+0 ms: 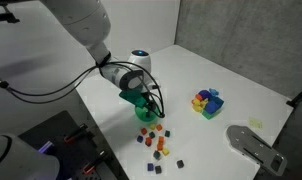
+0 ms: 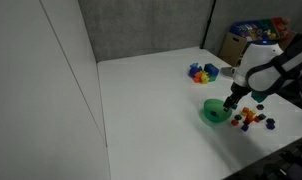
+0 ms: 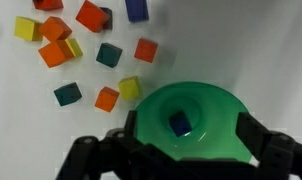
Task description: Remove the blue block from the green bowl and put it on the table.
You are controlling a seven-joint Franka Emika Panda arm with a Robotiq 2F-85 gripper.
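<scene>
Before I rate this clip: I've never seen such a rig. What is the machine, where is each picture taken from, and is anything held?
It is one robot arm with a two-fingered gripper. Two cameras watch from outside; the third sits on the wrist, looking down. On the white table lie a green bowl with a blue block inside, loose small cubes, a block cluster and a grey plate. The gripper is open above the bowl; nothing is held.
</scene>
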